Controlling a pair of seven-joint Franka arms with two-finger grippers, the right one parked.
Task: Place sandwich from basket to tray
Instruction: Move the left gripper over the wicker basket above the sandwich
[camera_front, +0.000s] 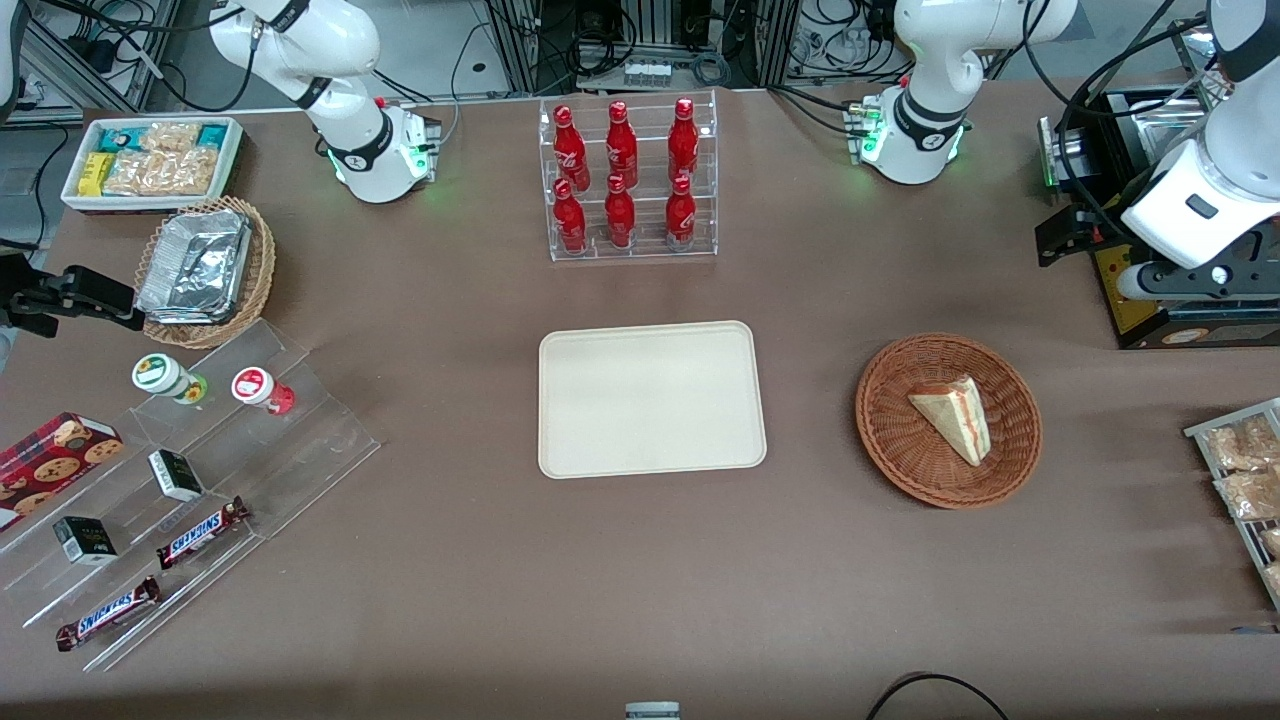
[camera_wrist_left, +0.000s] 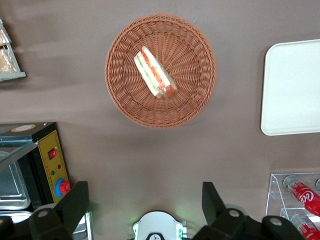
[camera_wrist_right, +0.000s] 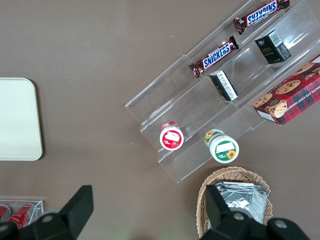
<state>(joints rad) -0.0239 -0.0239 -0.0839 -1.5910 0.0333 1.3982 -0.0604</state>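
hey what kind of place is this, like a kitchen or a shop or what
Probably a robotics lab staged as a snack counter: cabled racks ring the table, a clear rack holds red bottles, and a sandwich sits in a basket beside a tray. The left gripper hangs open above.

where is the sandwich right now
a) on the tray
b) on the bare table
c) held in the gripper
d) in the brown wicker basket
d: the sandwich lies in the basket, the tray is bare, and the gripper is open, high above the table.
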